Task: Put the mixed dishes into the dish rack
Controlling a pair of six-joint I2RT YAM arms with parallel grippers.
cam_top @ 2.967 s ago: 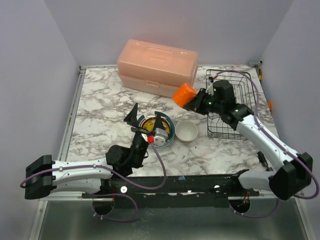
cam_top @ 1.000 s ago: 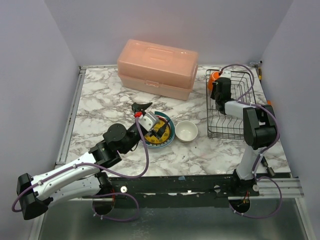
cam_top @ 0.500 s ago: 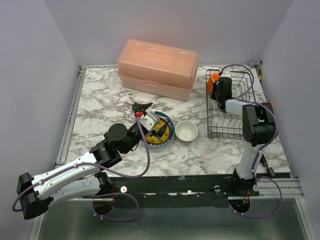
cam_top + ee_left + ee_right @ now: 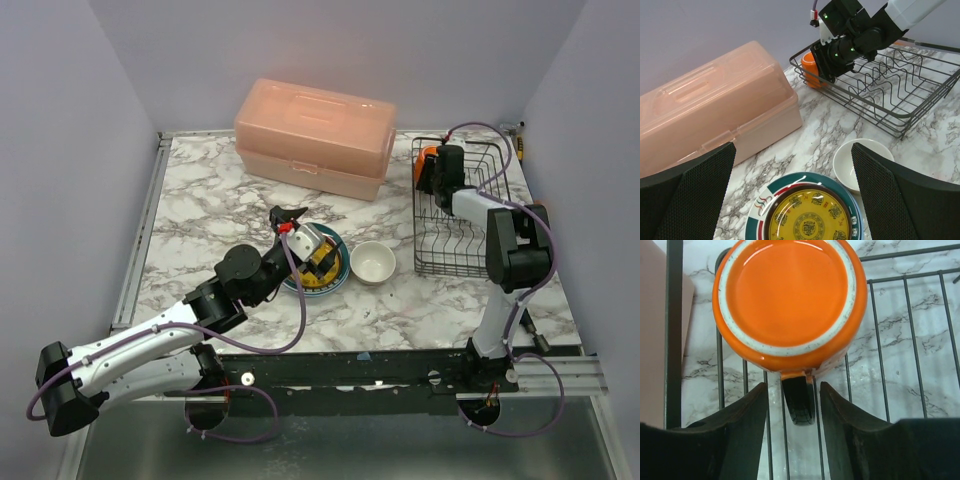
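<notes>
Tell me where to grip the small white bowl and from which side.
Pinch its rim from straight above, one finger inside and one outside. The bowl sits upright and open-topped, and looks too wide and low for a side grab. Take the near edge, facing bare marble, since the plate lies close on its left.

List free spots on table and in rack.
Table: bare marble left of the box and plate; also the near strip before the bowl and rack. Rack: free except its far-left corner, where the mug sits at the right gripper. Crowded: plate, bowl, left gripper together.
</notes>
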